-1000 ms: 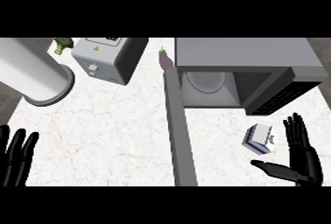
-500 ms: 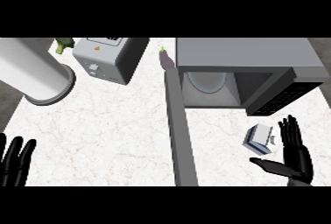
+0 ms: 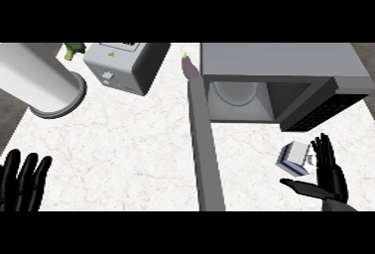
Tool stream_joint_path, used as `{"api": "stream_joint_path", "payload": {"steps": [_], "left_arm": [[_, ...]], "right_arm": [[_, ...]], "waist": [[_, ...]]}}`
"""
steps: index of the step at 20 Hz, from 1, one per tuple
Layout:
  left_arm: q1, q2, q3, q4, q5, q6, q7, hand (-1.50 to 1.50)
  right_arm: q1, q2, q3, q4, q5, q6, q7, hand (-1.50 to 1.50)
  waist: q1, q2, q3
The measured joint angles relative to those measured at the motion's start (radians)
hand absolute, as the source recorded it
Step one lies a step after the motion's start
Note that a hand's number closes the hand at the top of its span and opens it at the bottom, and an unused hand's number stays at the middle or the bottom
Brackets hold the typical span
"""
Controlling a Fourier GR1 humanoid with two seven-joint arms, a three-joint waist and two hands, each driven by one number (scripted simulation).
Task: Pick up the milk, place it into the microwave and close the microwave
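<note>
A small white and blue milk carton (image 3: pixel 295 158) lies on the counter in front of the microwave (image 3: pixel 278 74), at the right. The microwave's door (image 3: pixel 205 149) is swung open toward me, and a round glass plate (image 3: pixel 236 92) shows inside. My right hand (image 3: pixel 326 179) is open, fingers straight, just right of and below the carton, with its thumb stretched out under it. It does not hold the carton. My left hand (image 3: pixel 22 181) rests open at the lower left corner.
A large white cylinder (image 3: pixel 36 79) stands at the far left. Next to it are a grey toaster (image 3: pixel 124 64), a green vegetable (image 3: pixel 72 49) and an eggplant (image 3: pixel 189 66) by the microwave's left side. The marble counter (image 3: pixel 124 149) spreads between the hands.
My right hand has sunk lower and nearer the carton's right side. The left hand has shifted slightly to the right. The carton has not moved.
</note>
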Motion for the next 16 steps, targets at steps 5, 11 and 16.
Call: {"api": "stream_joint_path", "payload": {"steps": [5,11,16], "left_arm": [[0.004,0.002,-0.014,-0.021,-0.003,0.011,0.019,-1.5],[0.048,0.013,-0.009,-0.026,0.014,-0.001,-0.01,-1.5],[0.058,0.014,-0.013,-0.039,0.02,0.004,0.007,-1.5]], "right_arm": [[-0.015,-0.007,0.051,0.027,0.073,-0.045,-0.047,1.5],[-0.009,0.017,0.072,0.0,0.072,-0.02,-0.073,1.5],[0.003,0.059,0.126,-0.068,0.081,0.01,-0.067,1.5]], "waist": [[0.007,0.002,0.001],[0.004,-0.003,-0.003],[-0.005,-0.005,-0.002]]}}
